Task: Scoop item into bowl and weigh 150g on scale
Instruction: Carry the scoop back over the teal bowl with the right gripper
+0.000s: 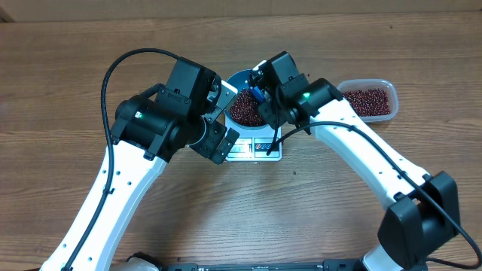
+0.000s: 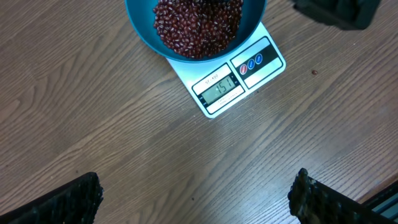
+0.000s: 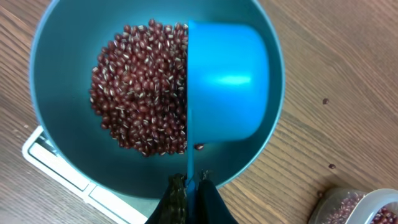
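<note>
Jaws first, from overhead: the left gripper (image 1: 223, 120) stands spread wide at the left of the bowl (image 1: 242, 75), holding nothing. The right gripper (image 1: 262, 90) is pressed together on the blue scoop (image 1: 258, 95) above the bowl's right side. The beans (image 1: 242, 111) cover part of the bowl's bottom, and the bowl sits on the scale (image 1: 252, 150) at mid-table. A clear tub (image 1: 367, 81) with more beans lies well apart to the right on the wooden table (image 1: 68, 75).

Over to the left wrist camera. The two fingers (image 2: 62, 202) show at the bottom corners, far apart, with only bare table (image 2: 93, 112) between them, so the left gripper (image 2: 196, 186) is empty and clear of everything. Up top, the bowl (image 2: 140, 25) rests on the scale (image 2: 186, 74), the beans (image 2: 199, 25) heaped inside. The display (image 2: 217, 87) reads 151. A dark part of the right arm (image 2: 339, 12) shows at the top right corner.

Now the right wrist camera. The right gripper (image 3: 193, 199) pinches the scoop's thin handle at the bottom edge. The scoop (image 3: 227, 87) hangs over the right half of the bowl (image 3: 56, 130), its rounded back to the camera. The beans (image 3: 140, 93) lie in a heap on the bowl's left and middle. A corner of the scale (image 3: 46, 155) peeks out below the bowl. A few stray beans (image 3: 325, 101) dot the table (image 3: 348, 50), and the tub (image 3: 357, 208) shows at the bottom right corner.
</note>
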`<state>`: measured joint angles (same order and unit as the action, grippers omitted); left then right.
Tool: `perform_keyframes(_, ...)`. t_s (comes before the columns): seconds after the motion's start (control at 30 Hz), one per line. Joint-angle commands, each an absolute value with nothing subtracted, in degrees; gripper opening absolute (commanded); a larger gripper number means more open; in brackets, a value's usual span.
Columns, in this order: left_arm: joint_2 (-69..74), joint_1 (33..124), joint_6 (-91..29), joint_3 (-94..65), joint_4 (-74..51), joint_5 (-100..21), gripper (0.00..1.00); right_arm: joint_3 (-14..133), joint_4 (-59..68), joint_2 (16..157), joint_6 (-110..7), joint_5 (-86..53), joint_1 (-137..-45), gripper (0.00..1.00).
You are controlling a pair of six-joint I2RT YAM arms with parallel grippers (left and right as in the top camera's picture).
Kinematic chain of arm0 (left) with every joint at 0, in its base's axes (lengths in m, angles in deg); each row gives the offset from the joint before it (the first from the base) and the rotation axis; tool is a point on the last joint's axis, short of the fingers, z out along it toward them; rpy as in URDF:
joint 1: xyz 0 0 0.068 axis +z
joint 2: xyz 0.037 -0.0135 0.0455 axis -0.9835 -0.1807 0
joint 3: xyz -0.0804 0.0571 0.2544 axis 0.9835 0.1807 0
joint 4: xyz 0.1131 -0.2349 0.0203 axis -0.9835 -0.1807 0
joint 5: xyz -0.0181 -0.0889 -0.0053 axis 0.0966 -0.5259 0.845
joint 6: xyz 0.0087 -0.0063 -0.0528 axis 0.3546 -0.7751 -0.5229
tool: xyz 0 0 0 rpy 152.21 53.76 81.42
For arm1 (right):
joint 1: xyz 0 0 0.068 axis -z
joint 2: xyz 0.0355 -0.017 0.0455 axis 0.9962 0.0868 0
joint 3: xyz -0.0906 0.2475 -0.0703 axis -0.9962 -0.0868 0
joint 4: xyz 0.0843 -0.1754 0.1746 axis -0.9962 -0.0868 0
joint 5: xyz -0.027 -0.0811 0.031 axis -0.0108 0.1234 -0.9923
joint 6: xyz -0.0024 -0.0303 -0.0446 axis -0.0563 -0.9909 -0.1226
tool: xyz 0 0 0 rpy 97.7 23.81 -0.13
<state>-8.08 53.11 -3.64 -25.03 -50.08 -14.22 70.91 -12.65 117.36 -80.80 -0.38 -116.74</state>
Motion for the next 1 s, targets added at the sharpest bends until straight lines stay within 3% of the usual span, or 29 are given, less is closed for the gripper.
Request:
perform_keyframes(0.0,-7.9,53.3,-2.7,-24.9,-50.1,-14.8,1.00,71.0,-12.8,118.1,-81.0,1.0,-117.6,0.04)
perform_keyframes(0.97,-7.9,53.3,-2.7,-24.9,-50.1,-14.8,1.00,72.9,-13.9,116.3,-74.1,-11.1,-116.3,0.04)
